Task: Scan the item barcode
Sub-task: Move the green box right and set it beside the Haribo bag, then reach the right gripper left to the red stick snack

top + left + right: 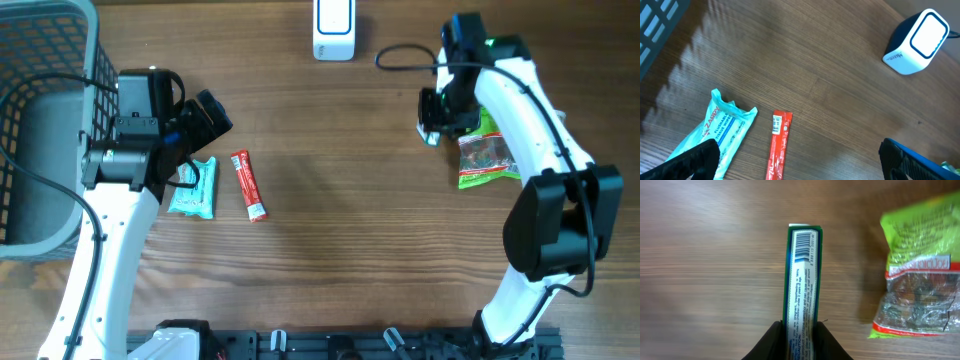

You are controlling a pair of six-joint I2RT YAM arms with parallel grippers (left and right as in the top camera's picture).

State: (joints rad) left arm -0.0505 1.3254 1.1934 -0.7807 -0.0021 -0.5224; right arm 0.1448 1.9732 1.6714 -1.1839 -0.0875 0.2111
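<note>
The lower end of the box (801, 290) is hidden between the fingers (769, 345); the green bag (917, 280) runs off the right edge.

Overhead cam gives me the whole table (330, 200) straight down. Left wrist cam sits high, angled toward the far edge: scanner (916, 42), red stick pack (780, 145), both on overhead too. Right wrist cam is close, facing down on the box (802, 290) and green bag (920, 280), also shared with overhead.

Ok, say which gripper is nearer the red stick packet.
Left. Left gripper hangs beside the red stick packet; right gripper holds a green box across the table.
</note>
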